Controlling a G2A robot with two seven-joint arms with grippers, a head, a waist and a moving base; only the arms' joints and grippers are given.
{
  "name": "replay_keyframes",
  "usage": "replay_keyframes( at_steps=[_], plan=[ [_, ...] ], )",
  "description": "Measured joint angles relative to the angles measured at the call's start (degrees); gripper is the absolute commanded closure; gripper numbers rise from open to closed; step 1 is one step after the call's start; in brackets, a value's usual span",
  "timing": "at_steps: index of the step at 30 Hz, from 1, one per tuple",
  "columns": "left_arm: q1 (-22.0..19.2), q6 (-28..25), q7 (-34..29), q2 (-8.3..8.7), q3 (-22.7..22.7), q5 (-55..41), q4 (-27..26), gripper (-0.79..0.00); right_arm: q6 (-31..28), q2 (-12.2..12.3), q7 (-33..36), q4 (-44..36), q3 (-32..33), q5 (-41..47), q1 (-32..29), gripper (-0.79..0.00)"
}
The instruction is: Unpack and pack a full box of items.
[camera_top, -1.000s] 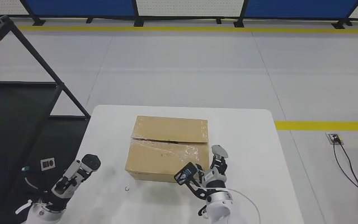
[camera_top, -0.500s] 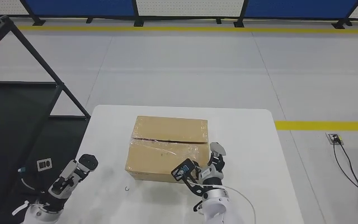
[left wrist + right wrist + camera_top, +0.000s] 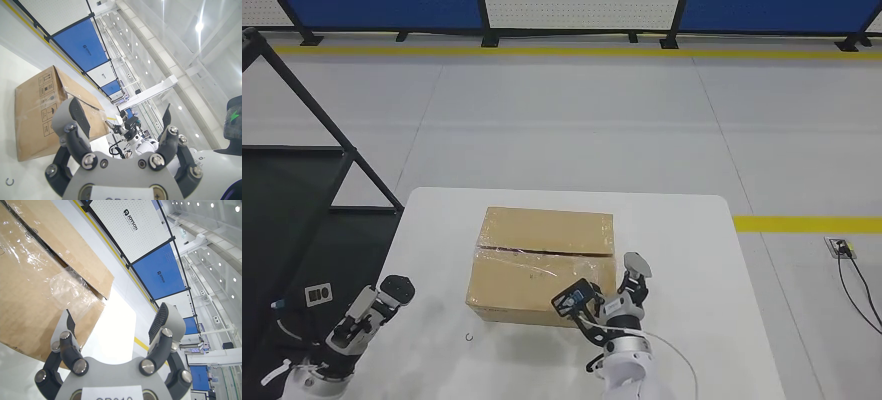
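Top: cardboard box (image 3: 545,268) sits mid-way across the bench (image 3: 692,300), flaps down, clear tape over the seam; I can't see the contents

Left wrist: left end effector (image 3: 121,105) spread wide, empty, well apart from box

Right wrist: right end effector (image 3: 115,309) open, empty, one finger just beside a box corner; seam gapes slightly

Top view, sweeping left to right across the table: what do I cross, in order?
Left end effector → cardboard box → right end effector. The small ring lies in front of the box's left corner, so it is left unranked.
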Motion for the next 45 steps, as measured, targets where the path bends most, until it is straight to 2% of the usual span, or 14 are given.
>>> replay_keyframes(
  at_steps=[9, 20, 25, 29, 39, 42, 43, 44, 45],
  plan=[
    [-0.3, 0.1, 0.2, 0.17, 0.1, 0.2, 0.2, -0.785, -1.8, -1.6, 0.3, 1.3, -0.1, -2.3, -0.4, -0.785],
    [-0.6, 0.2, 0.6, 0.34, 0.4, 0.4, 0.2, -0.785, 2.0, -3.9, 2.8, 3.0, 0.3, -8.0, -1.0, -0.785],
    [-0.9, 0.3, 0.9, 0.42, 0.5, 0.6, 0.3, -0.785, 0.2, -5.1, 4.4, 3.4, 1.2, -3.7, -0.6, -0.785],
    [-1.0, 0.3, 1.2, 0.48, 0.6, 1.0, 0.5, -0.785, -0.4, -5.8, 2.6, 3.2, 3.4, 3.1, -0.3, -0.785],
    [-1.1, 0.1, 1.5, 0.61, 0.8, 0.9, 0.7, -0.785, 0.6, -7.2, 1.3, 4.7, 3.7, 0.6, -0.7, -0.785],
    [-1.0, -0.1, 1.5, 0.66, 0.6, 0.6, 0.8, -0.785, 1.2, -7.8, 1.3, 5.8, 3.1, -0.8, -0.5, -0.699],
    [-1.0, -0.1, 1.5, 0.67, 0.6, 0.5, 0.8, -0.785, 1.1, -8.0, 1.4, 6.1, 3.0, -1.2, -0.4, -0.643],
    [-1.0, -0.2, 1.6, 0.68, 0.6, 0.4, 0.8, -0.785, 1.0, -8.2, 1.5, 6.4, 2.8, -1.7, -0.3, -0.499],
    [-0.9, -0.3, 1.6, 0.69, 0.5, 0.4, 0.8, -0.785, 0.9, -8.4, 1.6, 6.6, 2.7, -2.1, -0.2, -0.388]
  ],
)
